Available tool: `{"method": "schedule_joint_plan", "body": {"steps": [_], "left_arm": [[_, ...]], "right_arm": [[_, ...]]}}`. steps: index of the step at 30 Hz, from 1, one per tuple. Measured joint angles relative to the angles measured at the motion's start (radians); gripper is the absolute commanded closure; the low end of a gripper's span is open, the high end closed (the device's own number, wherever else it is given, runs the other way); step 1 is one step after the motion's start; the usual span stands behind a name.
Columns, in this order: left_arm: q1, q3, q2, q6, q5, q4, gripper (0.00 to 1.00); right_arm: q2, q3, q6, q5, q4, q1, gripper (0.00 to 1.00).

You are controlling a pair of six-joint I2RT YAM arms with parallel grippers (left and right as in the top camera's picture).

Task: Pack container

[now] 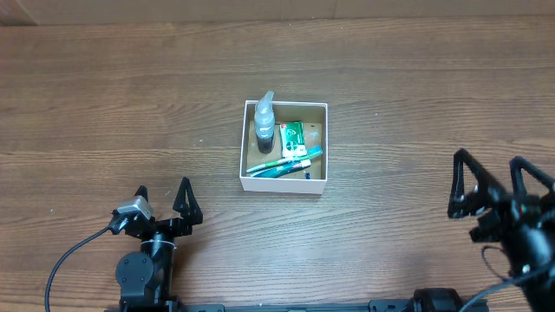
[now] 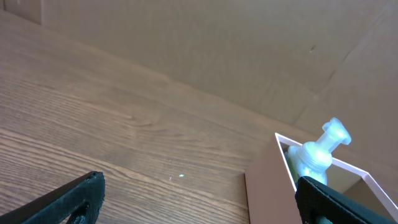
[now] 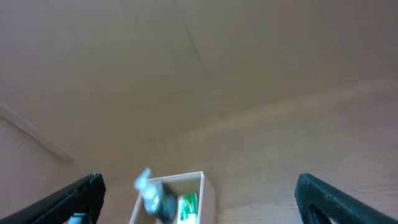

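The container [image 1: 249,169], a square white-walled box with a brown floor, sits at the table's middle. Inside it stand a clear spray bottle [image 1: 264,121], a small green packet [image 1: 291,135] and a teal toothbrush [image 1: 286,163] lying across the front. My left gripper [image 1: 162,201] is open and empty near the front left, well away from the box. My right gripper [image 1: 487,184] is open and empty at the right edge. The left wrist view shows the container's wall [image 2: 267,186] and the bottle [image 2: 317,155]. The right wrist view shows the container [image 3: 208,190] blurred at the bottom.
The wooden table [image 1: 130,95] surrounds the box. A cable [image 1: 69,256] runs from the camera on the left gripper at the front left.
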Motion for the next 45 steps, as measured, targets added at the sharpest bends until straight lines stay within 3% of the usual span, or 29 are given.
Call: {"method": "schedule_joint_plan", "body": {"steps": [8, 20, 36, 45], "left_arm": [[0.0, 0.0, 0.0, 0.0, 0.0, 0.0, 0.0], [0.0, 0.0, 0.0, 0.0, 0.0, 0.0, 0.0], [0.0, 0.0, 0.0, 0.0, 0.0, 0.0, 0.0], [0.0, 0.0, 0.0, 0.0, 0.0, 0.0, 0.0]], "right_arm": [[-0.226, -0.438, -0.002, -0.018, 0.391, 0.0, 0.0], [-0.439, -0.927, -0.004, -0.012, 1.011, -0.02, 0.0], [-0.565, -1.188, -0.01, 0.031, 1.08, -0.02, 0.0], [-0.578, -1.279, -0.169, 0.031, 1.084, -0.02, 0.0]]}}
